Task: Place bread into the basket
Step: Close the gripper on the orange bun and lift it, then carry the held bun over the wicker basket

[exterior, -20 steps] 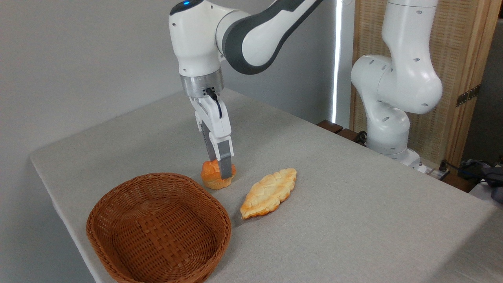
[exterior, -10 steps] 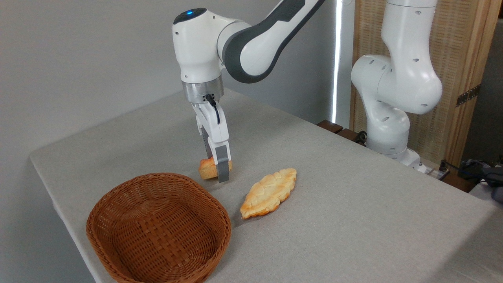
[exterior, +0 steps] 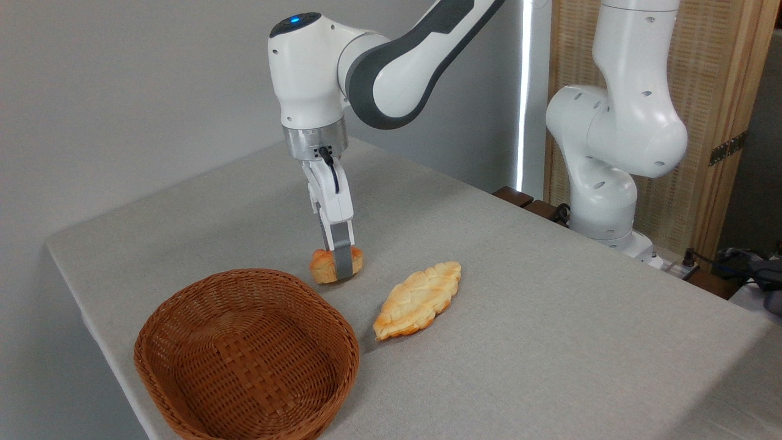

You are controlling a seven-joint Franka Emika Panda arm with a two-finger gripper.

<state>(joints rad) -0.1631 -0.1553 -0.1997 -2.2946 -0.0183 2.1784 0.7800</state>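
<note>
Two grey fingers point(exterior: 343, 260) of my hand point(exterior: 339, 264) clamp the small round orange-golden bun point(exterior: 330, 266), just beyond the oval brown wicker basket point(exterior: 183, 330); I see the leaf-shaped pale pastry point(exterior: 418, 299) on the grey desk point(exterior: 550, 318).

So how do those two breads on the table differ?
The bun is small, round and deeper orange; the pastry is longer, flat, leaf-shaped and paler. The bun sits pinched in the gripper by the basket; the pastry lies free on the table. Both are golden baked goods outside the basket.
</note>
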